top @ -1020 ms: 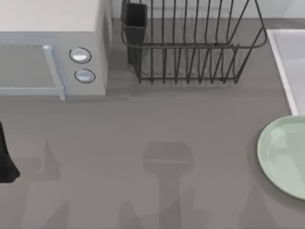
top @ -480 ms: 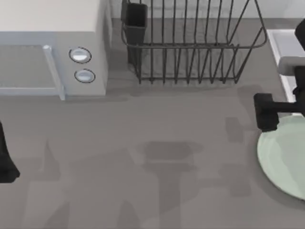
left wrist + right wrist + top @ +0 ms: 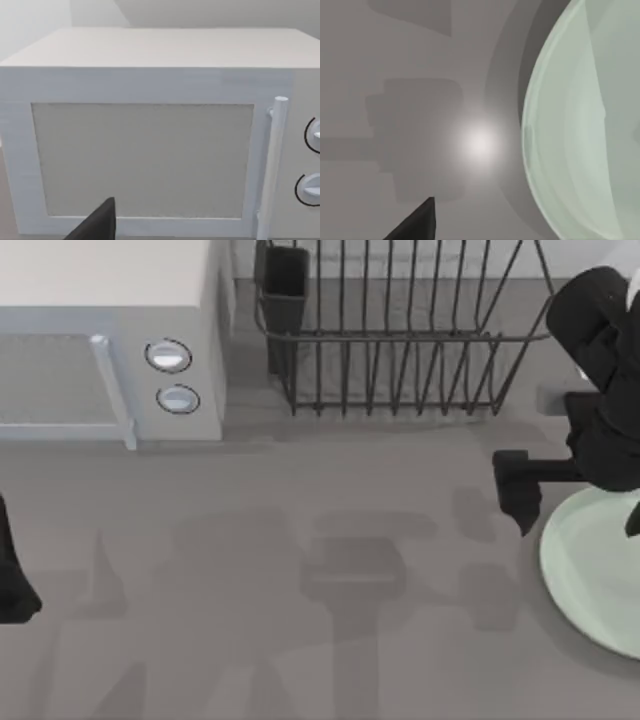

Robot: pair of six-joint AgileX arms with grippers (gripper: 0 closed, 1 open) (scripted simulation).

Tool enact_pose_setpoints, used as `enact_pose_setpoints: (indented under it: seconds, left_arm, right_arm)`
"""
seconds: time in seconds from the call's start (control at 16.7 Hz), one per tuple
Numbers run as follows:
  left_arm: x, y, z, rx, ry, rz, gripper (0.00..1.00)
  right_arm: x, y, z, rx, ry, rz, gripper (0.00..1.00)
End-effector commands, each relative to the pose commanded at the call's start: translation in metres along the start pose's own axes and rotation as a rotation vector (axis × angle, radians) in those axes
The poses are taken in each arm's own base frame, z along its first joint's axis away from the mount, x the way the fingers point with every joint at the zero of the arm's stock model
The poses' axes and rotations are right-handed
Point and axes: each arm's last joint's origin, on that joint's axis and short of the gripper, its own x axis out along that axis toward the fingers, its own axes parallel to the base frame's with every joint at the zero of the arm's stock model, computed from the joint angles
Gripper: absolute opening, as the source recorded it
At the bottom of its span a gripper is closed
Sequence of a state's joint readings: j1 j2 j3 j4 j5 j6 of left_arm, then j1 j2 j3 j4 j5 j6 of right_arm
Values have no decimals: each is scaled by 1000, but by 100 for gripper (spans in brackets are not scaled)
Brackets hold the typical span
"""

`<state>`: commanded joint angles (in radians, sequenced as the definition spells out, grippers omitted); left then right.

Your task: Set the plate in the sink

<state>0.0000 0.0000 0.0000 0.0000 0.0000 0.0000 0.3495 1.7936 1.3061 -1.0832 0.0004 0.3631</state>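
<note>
- Since half a second ago the right arm has pushed further into the top view – its dark bulk now covers the far right corner, and its end effector (image 3: 520,495) has slid a little leftward and nearer along the counter (image 3: 300,540).
- The right arm reaches in from the far right, its body crossing over the right end of the dish rack (image 3: 400,340), with a dark finger (image 3: 518,490) projecting left just off the plate's far-left rim.
- Whether that end effector is open or closed cannot be told; nothing shows in its grip.
- The plate (image 3: 595,565) lies flat on the counter at the right edge – just right of and nearer than the end effector, with the arm overhanging its far part.
- In the right wrist view the plate (image 3: 580,125) sits beside bare counter, one dark fingertip (image 3: 417,222) apart from its rim.
- The left end effector (image 3: 12,570) is parked at the left edge, facing the microwave (image 3: 150,140); its opening cannot be told.
</note>
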Motion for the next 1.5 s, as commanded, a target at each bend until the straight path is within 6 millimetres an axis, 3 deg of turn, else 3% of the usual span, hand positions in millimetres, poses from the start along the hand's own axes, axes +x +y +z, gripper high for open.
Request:
enact_pose_setpoints:
  seconds: [0.3, 0.84, 1.14, 1.5]
  left_arm:
    - [0, 0, 0, 0, 0, 0, 100]
    - [0, 0, 0, 0, 0, 0, 100]
    - [0, 0, 0, 0, 0, 0, 100]
    - [0, 0, 0, 0, 0, 0, 100]
  right_arm:
    - [5, -2, 1, 4, 2, 0, 100]
    - [96, 0, 1, 0, -5, 2, 100]
    - [102, 0, 0, 0, 0, 0, 100]
    - [102, 0, 0, 0, 0, 0, 55]
